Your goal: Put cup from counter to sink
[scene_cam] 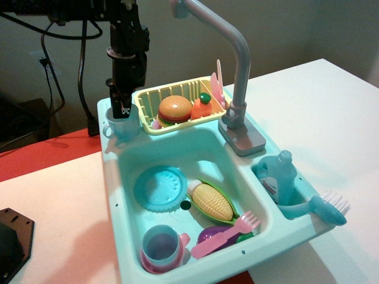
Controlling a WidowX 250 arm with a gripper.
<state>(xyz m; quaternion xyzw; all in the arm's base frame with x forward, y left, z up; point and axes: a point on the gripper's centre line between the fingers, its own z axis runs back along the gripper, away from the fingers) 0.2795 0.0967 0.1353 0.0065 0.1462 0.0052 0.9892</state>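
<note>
Grasp step: black end effector (123,108), closure indiscernible, tips inside small pale-blue plastic handled cup (120,127); next, grip, lift toward deep turquoise plastic sink (204,151) below-right.

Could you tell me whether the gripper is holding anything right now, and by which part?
Cannot be told: the gripper has its fingertips down at the cup rim, but closure is not visible.
</note>
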